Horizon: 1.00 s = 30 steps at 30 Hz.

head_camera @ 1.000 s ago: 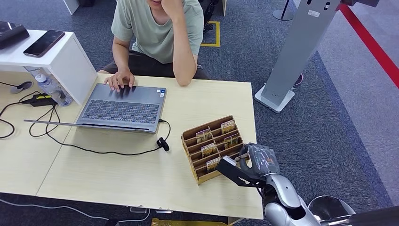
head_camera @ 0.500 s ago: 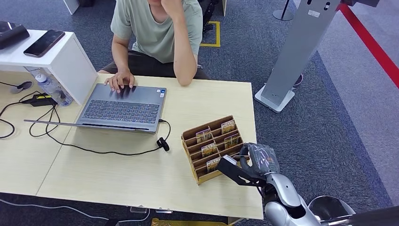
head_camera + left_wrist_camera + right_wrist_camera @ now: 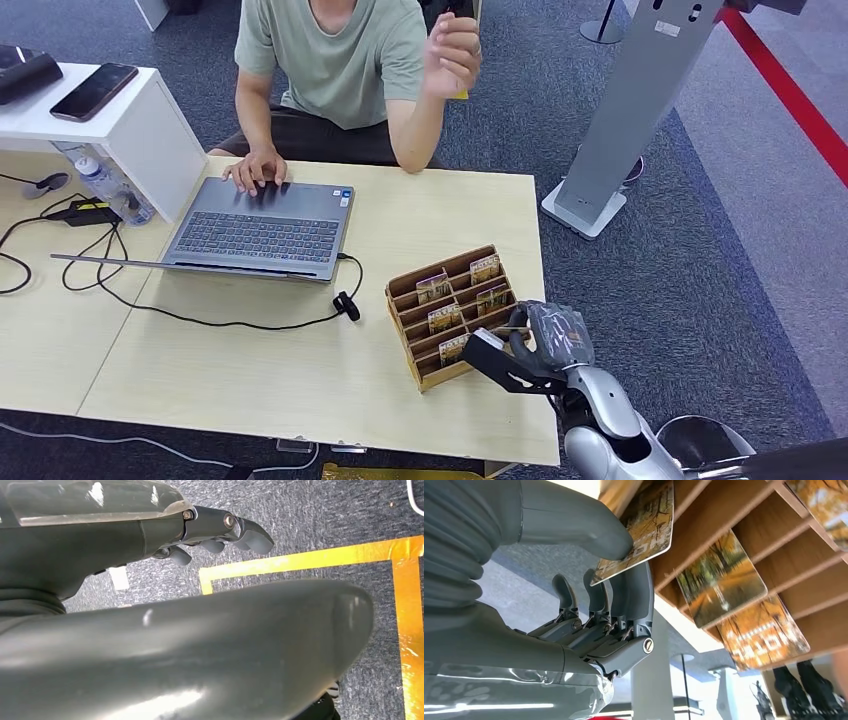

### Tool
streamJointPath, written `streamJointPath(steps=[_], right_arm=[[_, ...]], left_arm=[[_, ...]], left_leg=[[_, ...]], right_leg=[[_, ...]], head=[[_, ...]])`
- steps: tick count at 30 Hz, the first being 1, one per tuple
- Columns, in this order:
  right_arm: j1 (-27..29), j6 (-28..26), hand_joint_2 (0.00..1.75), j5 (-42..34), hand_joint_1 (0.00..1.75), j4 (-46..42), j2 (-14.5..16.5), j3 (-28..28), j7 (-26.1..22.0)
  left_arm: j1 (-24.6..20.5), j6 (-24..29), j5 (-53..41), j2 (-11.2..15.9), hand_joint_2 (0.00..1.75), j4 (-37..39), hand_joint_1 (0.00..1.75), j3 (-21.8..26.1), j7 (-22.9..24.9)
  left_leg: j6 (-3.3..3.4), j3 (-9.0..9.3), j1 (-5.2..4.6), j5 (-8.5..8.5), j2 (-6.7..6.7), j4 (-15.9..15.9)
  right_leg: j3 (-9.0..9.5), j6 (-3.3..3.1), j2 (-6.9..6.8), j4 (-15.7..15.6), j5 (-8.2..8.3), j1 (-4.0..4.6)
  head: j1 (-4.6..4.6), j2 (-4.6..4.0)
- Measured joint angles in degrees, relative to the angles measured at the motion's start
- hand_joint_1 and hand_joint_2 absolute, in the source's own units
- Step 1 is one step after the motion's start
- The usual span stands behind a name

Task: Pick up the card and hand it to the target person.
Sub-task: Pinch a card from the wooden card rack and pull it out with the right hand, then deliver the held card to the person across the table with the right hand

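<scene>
Surface (image 3: 300, 370): pale wood, two tops butted together, seen from the robot's side.

Card holder (image 3: 452, 313): brown wooden rack with stepped slots, standing near the surface's right front corner and turned at an angle. Several autumn-coloured cards sit in its slots.

Card (image 3: 639, 530): orange and yellow printed card at the rack's nearest slot, its far end by the wooden divider. Pinched between the thick grey thumb and the darker fingers (image 3: 636, 592) of the right hand; whether it has cleared the slot cannot be told.

Right hand (image 3: 525, 345): at the front right side of the card holder, holding the card, silver forearm rising from the lower edge of the head view.

Left hand (image 3: 215, 530): hanging over grey carpet (image 3: 310, 525) marked with yellow tape (image 3: 320, 560). Dark fingers gently curled together, nothing seen between them.

Person (image 3: 335, 70): seated at the far side of the surface in a pale green shirt. One hand rests on the laptop (image 3: 262, 230); the other hand (image 3: 452, 52) is raised, elbow on the surface.

Other items: black cable (image 3: 230, 322) trailing from the laptop; white shelf unit (image 3: 130, 120) at far left carrying a phone (image 3: 94, 91); grey stand (image 3: 630, 120) on the carpet to the right.
</scene>
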Motion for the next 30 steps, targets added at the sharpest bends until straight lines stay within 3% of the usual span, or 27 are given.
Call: streamJointPath(steps=[14, 30], right_arm=[[-8.3, 0.1, 1.75, -2.5, 1.29, -6.6, 0.5, 0.6, -0.8], [-20.9, -5.4, 1.75, -3.8, 1.29, 5.4, 5.8, 3.6, -4.6]], left_arm=[[0.0, -0.4, -0.2, 0.0, 0.00, 0.0, 0.00, -0.6, -0.6], [-0.3, -0.7, -0.4, 0.0, 0.00, 0.0, 0.00, -2.3, -0.8]], left_leg=[[-0.01, 0.00, 0.00, 0.01, 0.00, 0.0], [-0.07, -0.04, 0.00, 0.05, 0.00, 0.0]], right_leg=[[0.00, 0.00, 0.00, 0.1, 0.00, 0.00], [-0.04, 0.00, -0.02, 0.1, 0.00, 0.00]], head=[[-0.01, 0.00], [-0.03, 0.00]])
